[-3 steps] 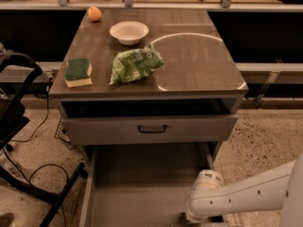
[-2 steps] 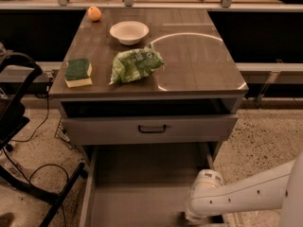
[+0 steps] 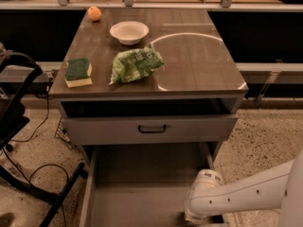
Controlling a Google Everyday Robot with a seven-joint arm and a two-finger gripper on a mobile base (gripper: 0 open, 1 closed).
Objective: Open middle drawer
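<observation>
Grey and plain inside, the middle drawer (image 3: 142, 183) stands pulled far out beneath the upper drawer (image 3: 104, 129) with its black bar handle (image 3: 151, 128), just as it did a second ago; nothing has shifted. The white, rounded gripper (image 3: 199, 214) sits low at the open drawer's right side, and whether it grips anything cannot be told. On the brushed metal tabletop (image 3: 203, 65) lie a green-topped sponge (image 3: 78, 72), a crinkled green bag (image 3: 136, 65), a shallow white bowl (image 3: 129, 32) and an orange (image 3: 94, 13). Speckled floor (image 3: 258, 141) lies open to the right; a black frame (image 3: 21, 103) and cables (image 3: 28, 169) crowd the left.
</observation>
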